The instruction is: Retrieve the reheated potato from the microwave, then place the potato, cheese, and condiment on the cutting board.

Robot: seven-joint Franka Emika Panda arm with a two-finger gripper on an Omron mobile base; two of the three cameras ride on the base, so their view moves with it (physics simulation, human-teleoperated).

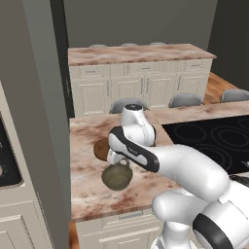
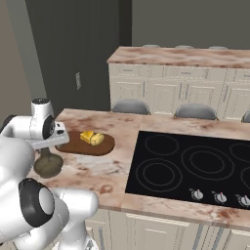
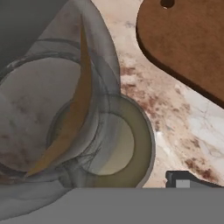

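Note:
The olive-green condiment bottle (image 1: pixel 115 177) (image 2: pixel 47 166) stands on the marble counter, just in front of the dark-brown cutting board (image 2: pixel 78 146) (image 1: pixel 100 149) (image 3: pixel 188 43). The cheese wedge (image 2: pixel 86 136) and the pale potato (image 2: pixel 97 139) lie side by side on the board. My gripper (image 1: pixel 119 162) (image 2: pixel 48 151) points down right over the bottle's top, open, with its jaws spread around the neck. In the hand view the bottle (image 3: pixel 87 131) looms very close and one dark fingertip (image 3: pixel 186 179) shows beside it. The microwave's black control panel (image 1: pixel 7 155) sits at the left edge.
A black cooktop (image 2: pixel 195 166) with knobs lies in the counter to the right of the board. Grey stools (image 2: pixel 129 106) stand behind the counter, with a second marble counter (image 2: pixel 180 56) farther back. A tall grey cabinet wall (image 1: pixel 44 121) rises on the left.

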